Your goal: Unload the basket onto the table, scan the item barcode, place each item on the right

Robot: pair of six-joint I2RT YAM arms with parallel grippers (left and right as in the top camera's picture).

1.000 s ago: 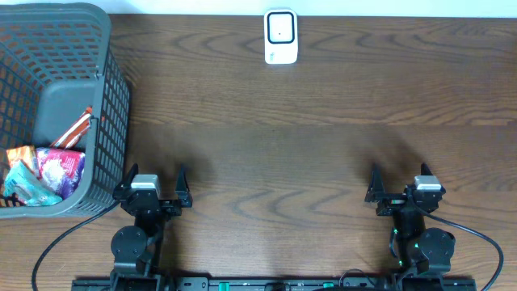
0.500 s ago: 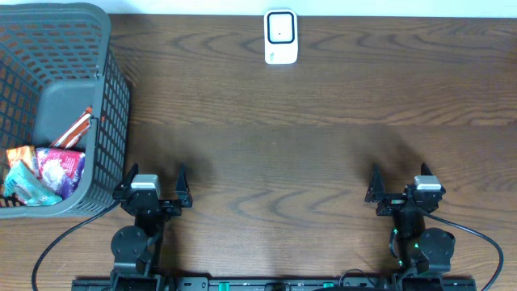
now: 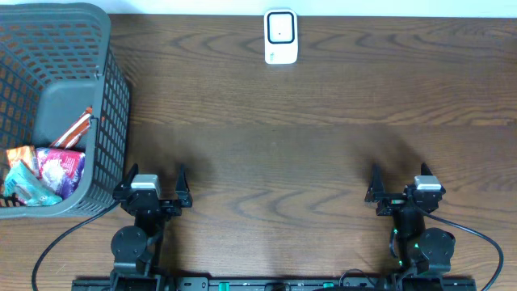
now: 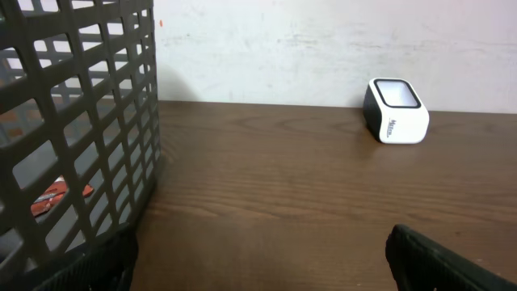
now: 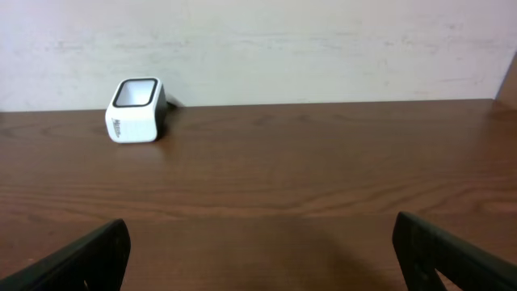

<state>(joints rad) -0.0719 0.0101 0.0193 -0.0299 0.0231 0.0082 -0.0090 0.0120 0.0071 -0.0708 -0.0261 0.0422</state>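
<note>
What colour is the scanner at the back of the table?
The scanner is white with a black back, clearest in the left wrist view.

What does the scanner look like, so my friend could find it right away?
Start at the brown wooden table and follow its far edge to about the middle. There stands the scanner, a small white box with a dark-rimmed window. It stands alone; the grey basket is far off at the left.
</note>
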